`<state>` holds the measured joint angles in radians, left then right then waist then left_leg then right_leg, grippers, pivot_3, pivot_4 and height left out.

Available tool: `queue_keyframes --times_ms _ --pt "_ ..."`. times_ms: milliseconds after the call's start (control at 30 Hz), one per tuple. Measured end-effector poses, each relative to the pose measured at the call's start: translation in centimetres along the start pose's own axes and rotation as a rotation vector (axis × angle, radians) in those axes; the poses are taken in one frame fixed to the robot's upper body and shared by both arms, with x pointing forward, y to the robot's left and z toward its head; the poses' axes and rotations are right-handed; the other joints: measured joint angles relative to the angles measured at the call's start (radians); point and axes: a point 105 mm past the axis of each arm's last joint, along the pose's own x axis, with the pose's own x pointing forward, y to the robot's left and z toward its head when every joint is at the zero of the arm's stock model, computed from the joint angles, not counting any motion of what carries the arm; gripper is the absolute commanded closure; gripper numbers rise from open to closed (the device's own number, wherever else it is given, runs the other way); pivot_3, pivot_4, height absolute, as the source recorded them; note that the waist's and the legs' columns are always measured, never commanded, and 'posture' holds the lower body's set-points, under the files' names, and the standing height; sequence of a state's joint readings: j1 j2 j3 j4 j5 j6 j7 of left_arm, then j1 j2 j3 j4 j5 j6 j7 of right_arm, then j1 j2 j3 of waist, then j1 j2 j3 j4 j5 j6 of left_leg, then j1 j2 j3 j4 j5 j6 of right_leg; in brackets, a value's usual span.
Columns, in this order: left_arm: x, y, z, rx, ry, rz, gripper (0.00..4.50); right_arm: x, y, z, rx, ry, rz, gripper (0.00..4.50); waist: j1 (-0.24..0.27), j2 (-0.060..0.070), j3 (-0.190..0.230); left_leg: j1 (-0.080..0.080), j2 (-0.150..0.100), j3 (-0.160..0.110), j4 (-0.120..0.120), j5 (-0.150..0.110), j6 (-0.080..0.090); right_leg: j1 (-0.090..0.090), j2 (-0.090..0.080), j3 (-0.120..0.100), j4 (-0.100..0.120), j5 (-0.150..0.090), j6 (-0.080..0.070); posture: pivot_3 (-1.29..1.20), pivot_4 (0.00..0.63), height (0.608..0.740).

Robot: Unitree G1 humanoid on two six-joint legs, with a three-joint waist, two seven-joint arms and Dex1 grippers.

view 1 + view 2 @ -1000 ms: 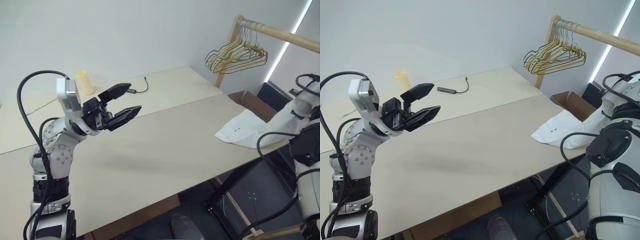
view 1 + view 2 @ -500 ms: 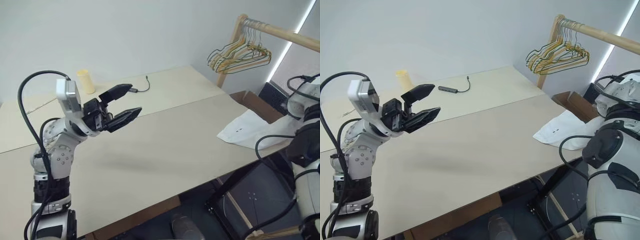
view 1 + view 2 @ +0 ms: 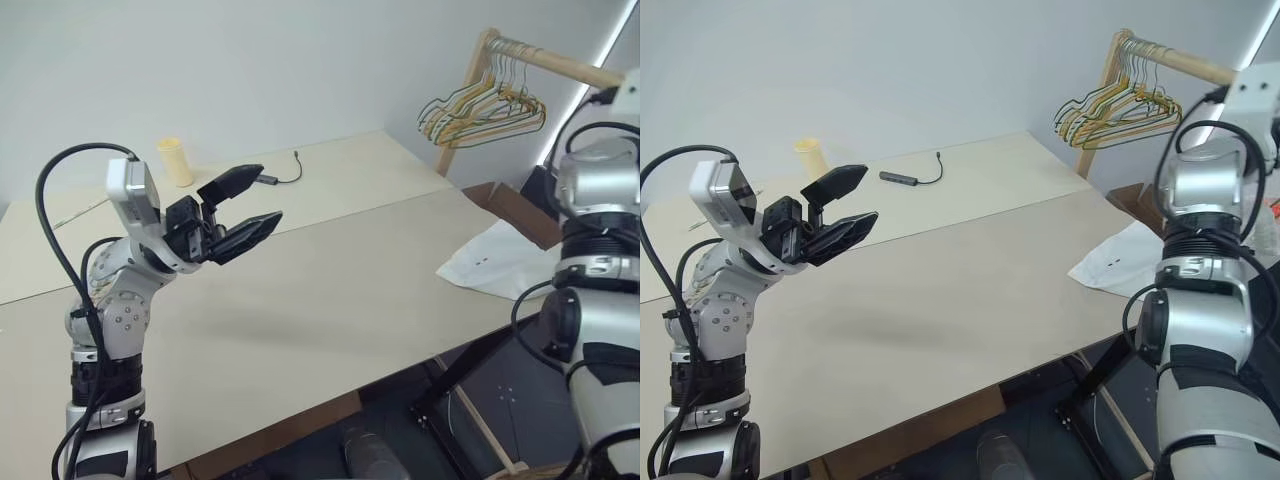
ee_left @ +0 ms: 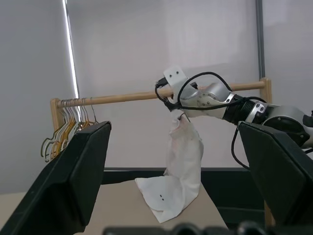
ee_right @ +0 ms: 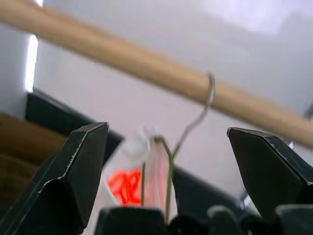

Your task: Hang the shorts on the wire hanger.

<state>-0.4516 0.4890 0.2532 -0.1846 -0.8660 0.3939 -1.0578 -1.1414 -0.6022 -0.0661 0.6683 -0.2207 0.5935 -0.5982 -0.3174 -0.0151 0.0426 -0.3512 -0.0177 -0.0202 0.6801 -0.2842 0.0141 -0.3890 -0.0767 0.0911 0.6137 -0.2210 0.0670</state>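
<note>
A: Left wrist view: we see the white thin fabric shorts draped from the thin grey wire hanger, whose hook sits over the wooden rail near its middle; the lower hem trails onto the beige table.

B: Agreed. Right gripper jaws wide apart just below the hook, holding nothing. Left gripper spread too, empty, over the table's left.

A: We judge hanging essentially done; what's left is pulling clear.

Beige table under shorts' lower end
</note>
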Motion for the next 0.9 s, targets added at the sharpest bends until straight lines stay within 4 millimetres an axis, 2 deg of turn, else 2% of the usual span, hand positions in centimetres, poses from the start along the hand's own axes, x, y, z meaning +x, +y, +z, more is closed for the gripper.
queue_keyframes --times_ms 100,200,300,400,500,633,733,900 --pt "-0.3 0.1 -0.2 -0.005 0.007 0.015 0.0 -1.7 2.5 1.6 -0.057 -0.155 0.13 0.04 0.001 0.0 0.0 0.002 0.0 0.0 0.0 0.0 0.0 0.0 0.0 0.0 0.0 0.0 0.0 -0.21 0.0 0.74" --pt "-1.6 0.2 -1.1 -0.014 0.07 0.061 0.0 -4.4 5.7 2.8 -0.126 -0.307 0.335 0.04 -0.004 0.0 0.0 0.003 0.0 0.0 0.0 0.0 0.0 -0.001 0.0 0.0 0.0 0.0 0.0 -0.2 0.0 0.74" --pt "-3.4 0.6 -2.0 -0.012 0.148 0.143 0.0 -10.9 11.0 3.3 -0.201 -0.491 0.713 0.04 -0.01 0.0 0.0 0.005 0.002 -0.001 0.0 0.0 0.0 -0.001 0.001 0.0 0.002 0.001 0.0 -0.19 0.0 0.74" --pt "-4.7 0.5 -2.3 0.011 0.215 0.202 0.0 -17.7 14.0 1.4 -0.289 -0.637 1.049 0.04 0.006 0.0 0.0 0.004 0.002 -0.003 0.0 0.0 0.0 -0.002 -0.001 -0.002 0.002 0.0 0.0 -0.17 0.0 0.74" --pt "-6.2 0.4 -3.0 0.029 0.301 0.274 0.0 -22.8 14.5 -0.4 -0.332 -0.731 1.302 0.04 0.033 0.0 0.0 0.003 0.001 -0.003 0.0 0.0 0.0 -0.003 -0.002 -0.002 0.002 0.0 0.0 -0.13 0.0 0.74" --pt "-8.5 -0.5 -4.8 0.023 0.436 0.345 0.0 -27.1 13.7 -1.7 -0.369 -0.833 1.519 0.04 0.073 -0.001 0.0 -0.001 0.002 -0.003 0.0 0.0 0.0 -0.008 -0.002 -0.003 0.003 0.001 -0.001 -0.1 0.0 0.74" --pt "-10.0 -1.2 -6.2 -0.004 0.513 0.397 0.0 -28.5 13.5 -3.0 -0.399 -0.833 1.605 0.04 0.104 -0.001 0.0 -0.001 0.002 -0.003 0.0 0.0 -0.001 -0.01 -0.002 -0.003 0.006 0.001 -0.002 -0.07 0.0 0.74" --pt "-11.2 -2.1 -7.9 -0.018 0.601 0.455 0.0 -29.7 13.6 -4.6 -0.431 -0.845 1.649 0.04 0.155 -0.002 0.0 -0.001 0.001 -0.003 0.001 0.002 -0.003 -0.014 0.0 -0.002 0.012 0.001 -0.004 -0.03 0.0 0.74"
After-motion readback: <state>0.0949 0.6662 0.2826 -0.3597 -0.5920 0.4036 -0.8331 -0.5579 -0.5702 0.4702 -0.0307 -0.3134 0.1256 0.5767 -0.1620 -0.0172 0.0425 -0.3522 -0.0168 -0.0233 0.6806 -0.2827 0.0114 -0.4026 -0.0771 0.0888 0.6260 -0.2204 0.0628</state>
